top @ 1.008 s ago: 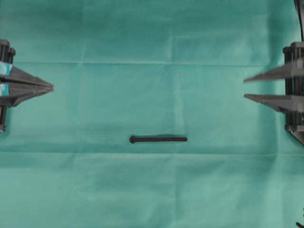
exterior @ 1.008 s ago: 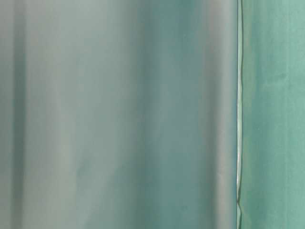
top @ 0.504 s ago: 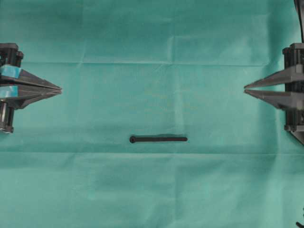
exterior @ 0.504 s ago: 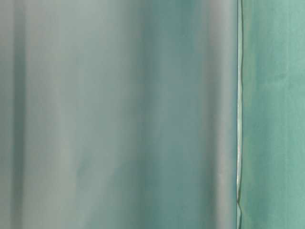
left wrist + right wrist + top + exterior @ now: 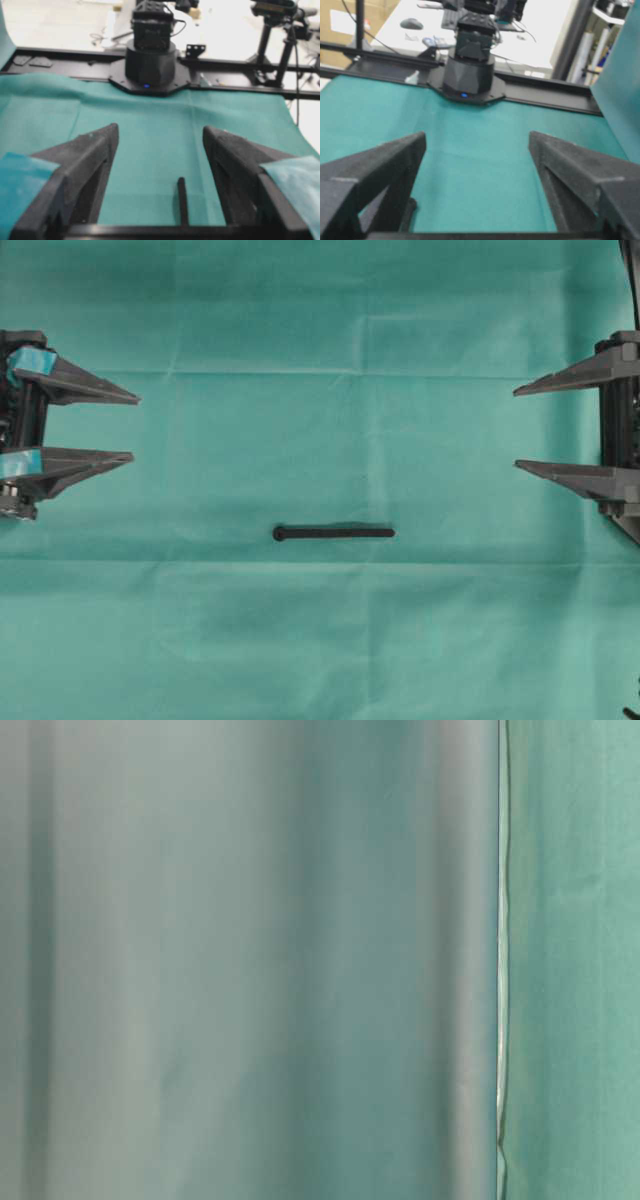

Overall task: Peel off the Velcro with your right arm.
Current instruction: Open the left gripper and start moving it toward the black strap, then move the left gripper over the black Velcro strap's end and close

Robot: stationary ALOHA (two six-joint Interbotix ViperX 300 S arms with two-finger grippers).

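Note:
The Velcro point(image 5: 333, 533), a thin black strip with a rounded left end, lies flat on the green cloth point(image 5: 320, 640) near the middle of the overhead view. My right gripper point(image 5: 516, 428), with plain dark grey fingers, stands open at the far right, well above and to the right of the strip. At the far left my left gripper point(image 5: 135, 427), with teal-taped fingers, is open too. In the left wrist view the Velcro point(image 5: 182, 200) shows low between the spread fingers. In the right wrist view a dark end of the strip point(image 5: 409, 212) peeks out by the left finger.
Green cloth covers the whole table, with fold creases across it. The opposite arm's black base point(image 5: 150, 65) stands at the cloth's far edge in the left wrist view, and the other base point(image 5: 470, 70) in the right wrist view. The table-level view shows only blurred green cloth point(image 5: 250, 960).
Both grippers have gone from nearly shut to wide open. The left gripper has edged slightly to the right. The Velcro has not moved.

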